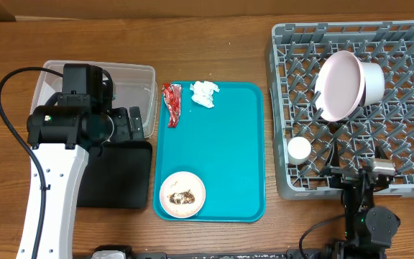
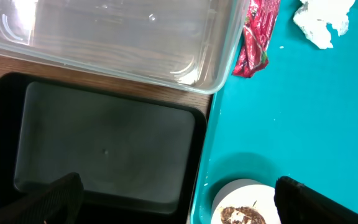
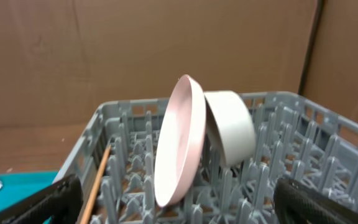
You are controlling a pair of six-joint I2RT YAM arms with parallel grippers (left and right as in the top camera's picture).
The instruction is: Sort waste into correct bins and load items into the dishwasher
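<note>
Waste lies on the teal tray in the middle of the surface. A red wrapper and a white tissue sit near each other at its far edge. Brown food scraps fill a small white bowl at its near edge. Left of it, the clear tub and black tray are partly hidden by the left arm. Above them the left claw hangs spread and empty. In the grey rack on the right, a plate leans tilted against a second bowl, with a cup and chopsticks nearby. The right claw is spread and empty at the rack's near edge.
</note>
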